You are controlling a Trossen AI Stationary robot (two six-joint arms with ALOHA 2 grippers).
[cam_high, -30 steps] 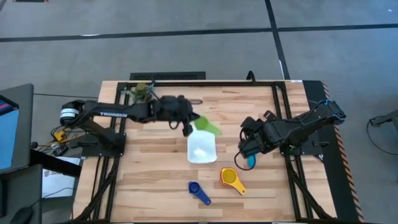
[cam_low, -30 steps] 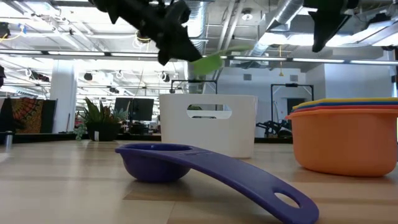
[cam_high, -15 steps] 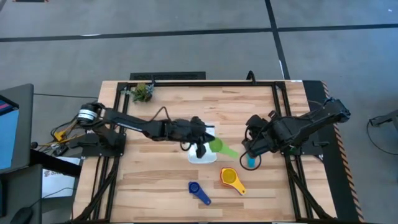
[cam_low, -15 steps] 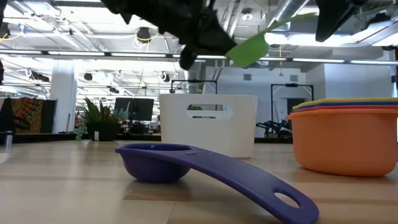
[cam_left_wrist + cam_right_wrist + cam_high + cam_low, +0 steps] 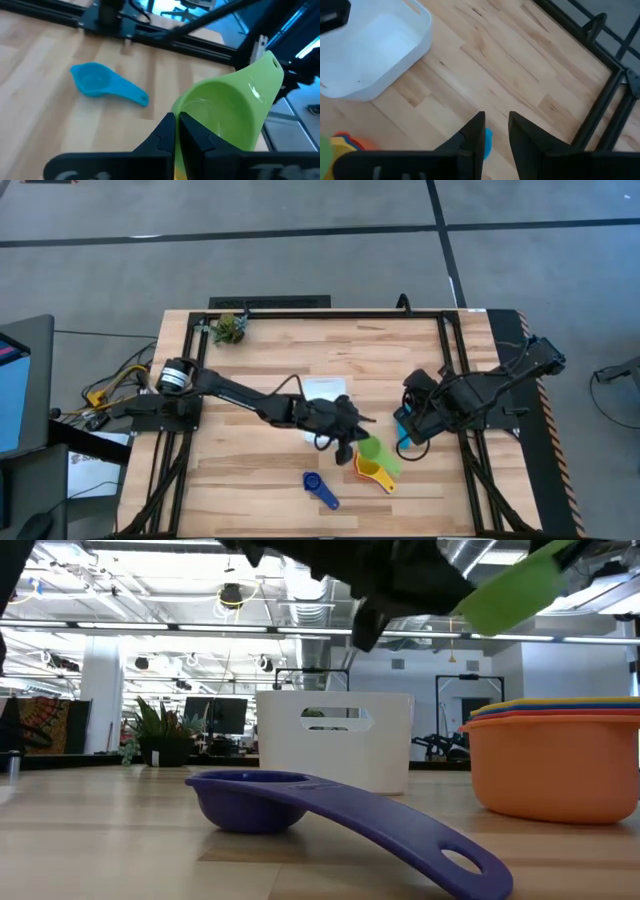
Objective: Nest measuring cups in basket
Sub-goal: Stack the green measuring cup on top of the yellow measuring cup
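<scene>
My left gripper [image 5: 349,442] is shut on the green measuring cup [image 5: 378,454] and holds it in the air over the stack of orange, red and yellow cups [image 5: 374,470]. That stack shows large in the low view [image 5: 555,765]. The dark blue cup [image 5: 320,488] lies on the table by its bowl and handle end. My right gripper [image 5: 496,125] is open above the teal cup [image 5: 487,140], which rests on the table. The white basket [image 5: 370,50] stands on the table and is mostly hidden under my left arm in the high view. My left gripper pinches the green cup's bowl rim [image 5: 184,107] between its two fingers. The flat handle [image 5: 265,75] points away from the fingers. The cup is lifted clear and tilted, with its handle end [image 5: 520,582] raised.
A small green leafy clump [image 5: 230,328] sits at the table's far left corner. Black frame rails [image 5: 450,360] run along the table's edges. Bare wood lies on the near left [image 5: 240,480].
My left gripper has carried the green cup from the basket's far side, across the basket, toward the near right. It now hangs over the stacked cups. The arm has stretched out over the basket.
</scene>
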